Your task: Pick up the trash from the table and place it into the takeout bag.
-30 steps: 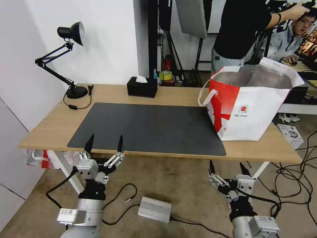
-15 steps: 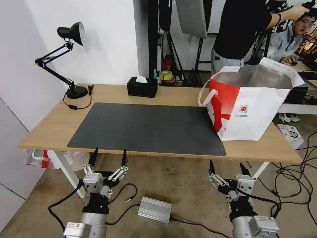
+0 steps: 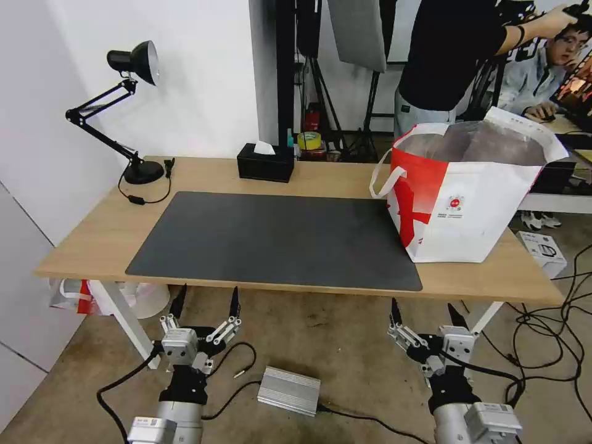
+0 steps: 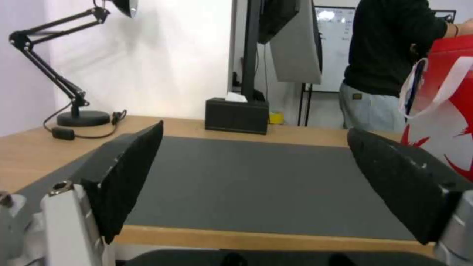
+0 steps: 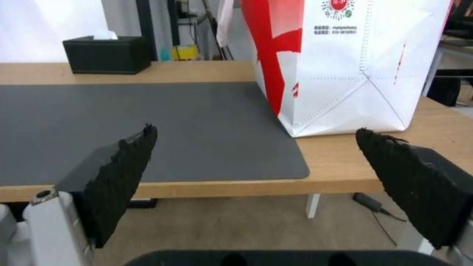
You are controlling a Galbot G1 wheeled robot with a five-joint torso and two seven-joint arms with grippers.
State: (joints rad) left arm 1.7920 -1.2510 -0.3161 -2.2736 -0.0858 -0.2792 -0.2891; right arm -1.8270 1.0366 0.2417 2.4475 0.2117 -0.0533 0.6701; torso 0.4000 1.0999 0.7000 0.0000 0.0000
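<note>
The takeout bag (image 3: pixel 487 209), white with a red panel and foil lining, stands open on the right end of the table (image 3: pixel 92 234), beside the dark grey mat (image 3: pixel 277 237). The trash is out of view. My left gripper (image 3: pixel 208 295) hangs open in front of the table's front edge, on the left. My right gripper (image 3: pixel 422 308) is open too, in front of the table near the bag. From the left wrist, the left gripper (image 4: pixel 255 127) faces the mat. From the right wrist, the right gripper (image 5: pixel 256 129) faces the bag (image 5: pixel 354 66).
A black tissue box (image 3: pixel 266 163) and a black desk lamp (image 3: pixel 132 111) stand along the table's far edge. On the floor lie a silver box (image 3: pixel 288 390) and cables (image 3: pixel 555 345). A red-white plastic bag (image 3: pixel 74 295) sits under the table's left end.
My left gripper has dropped a little in front of the table, staying open. The right arm and the bag have not moved.
</note>
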